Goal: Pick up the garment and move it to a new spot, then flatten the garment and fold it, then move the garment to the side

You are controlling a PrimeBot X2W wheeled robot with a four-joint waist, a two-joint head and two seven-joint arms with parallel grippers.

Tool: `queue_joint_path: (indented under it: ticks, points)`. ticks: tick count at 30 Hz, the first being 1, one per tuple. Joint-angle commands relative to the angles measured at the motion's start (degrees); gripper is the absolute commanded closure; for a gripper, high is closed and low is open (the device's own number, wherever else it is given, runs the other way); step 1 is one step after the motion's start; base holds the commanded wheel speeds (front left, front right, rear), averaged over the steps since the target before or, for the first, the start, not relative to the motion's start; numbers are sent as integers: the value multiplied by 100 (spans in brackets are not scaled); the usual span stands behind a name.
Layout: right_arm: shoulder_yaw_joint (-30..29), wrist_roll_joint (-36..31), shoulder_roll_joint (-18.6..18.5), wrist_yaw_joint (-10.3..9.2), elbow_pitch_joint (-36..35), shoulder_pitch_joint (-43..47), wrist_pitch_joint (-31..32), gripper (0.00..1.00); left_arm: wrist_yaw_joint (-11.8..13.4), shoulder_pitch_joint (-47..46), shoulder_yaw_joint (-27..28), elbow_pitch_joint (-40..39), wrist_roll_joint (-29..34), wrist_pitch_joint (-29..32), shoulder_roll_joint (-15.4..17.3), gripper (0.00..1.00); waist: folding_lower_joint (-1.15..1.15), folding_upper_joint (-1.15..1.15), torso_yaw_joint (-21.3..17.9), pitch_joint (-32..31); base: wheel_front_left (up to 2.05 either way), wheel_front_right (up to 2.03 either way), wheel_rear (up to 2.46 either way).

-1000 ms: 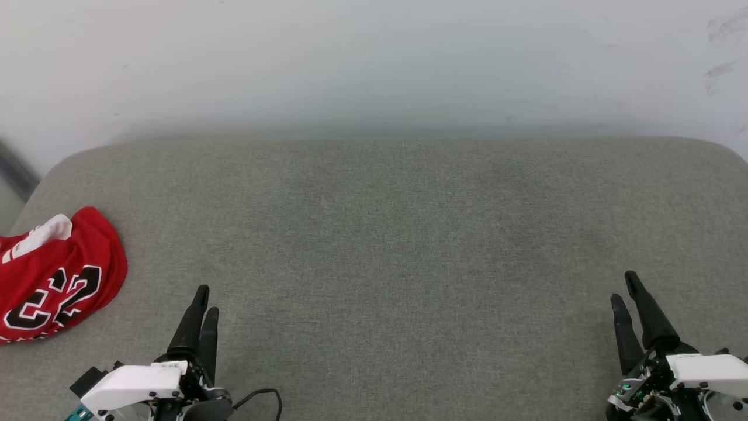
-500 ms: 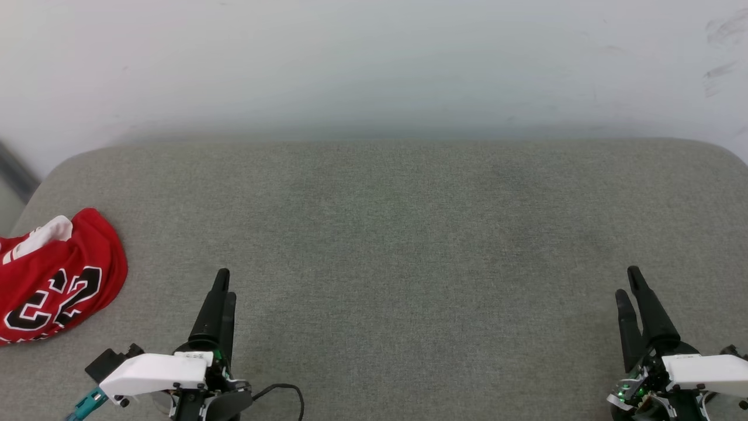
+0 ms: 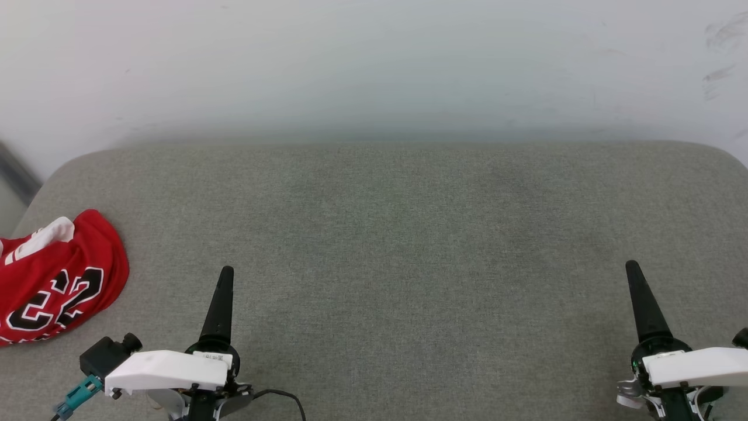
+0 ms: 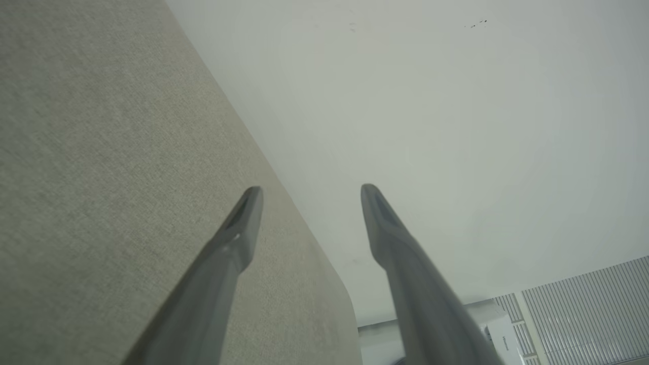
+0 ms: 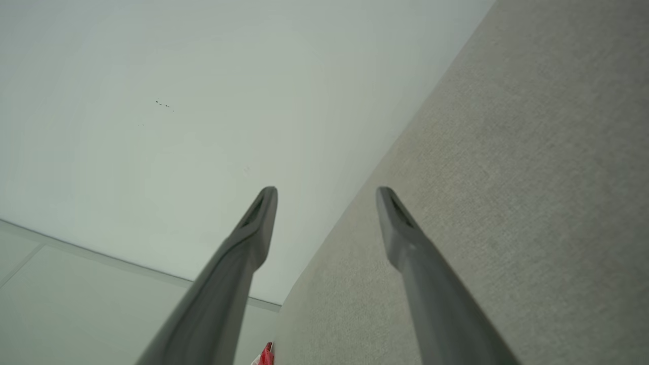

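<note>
Now L pincer [image 4: 309, 191], R pincer [image 5: 325, 191] rolled edge-on

The left gripper [image 4: 310, 188] has its two dark grey fingers [image 4: 228, 248] rising from the bottom edge. They stand wide apart, and there is nothing between them. The tips are narrow, and each has a small groove on its inner side. The left finger lies over a grey woven fabric surface [image 4: 101, 152], which takes the left part of the view and ends in a rounded corner. The right finger lies over a plain white wall [image 4: 431, 101] with some small dark specks [image 4: 476, 23] near the top. In the lower right corner there is a ribbed panel [image 4: 583, 314], and beside it a white box [image 4: 494, 329] with a small label that is too small to read.
</note>
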Motion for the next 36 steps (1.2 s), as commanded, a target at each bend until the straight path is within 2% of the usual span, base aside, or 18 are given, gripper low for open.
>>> queue_joint_path:
  ticks: [1,5,14,25,36]
  points:
    - [0,-302,-12,1,-143,-35,-48,0,-4,-32,-20,-116,268,-60,5,0,0,0,1,-3,0,0,0]
    - [11,-1054,19,1,-263,-13,-67,0,39,-8,-75,-157,848,-165,4,0,0,0,1,-14,0,0,0]
    - [65,-2205,64,2,-447,27,-21,0,200,8,-230,-147,2038,-342,5,0,0,0,-5,-14,0,0,0]
    - [149,-3254,4,2,-562,23,45,0,345,33,-319,-126,3220,-539,20,0,0,0,-7,-17,0,0,0]
    - [157,-4137,-27,2,-588,-18,67,0,455,30,-385,-107,4107,-721,75,0,0,0,0,-20,0,0,0]
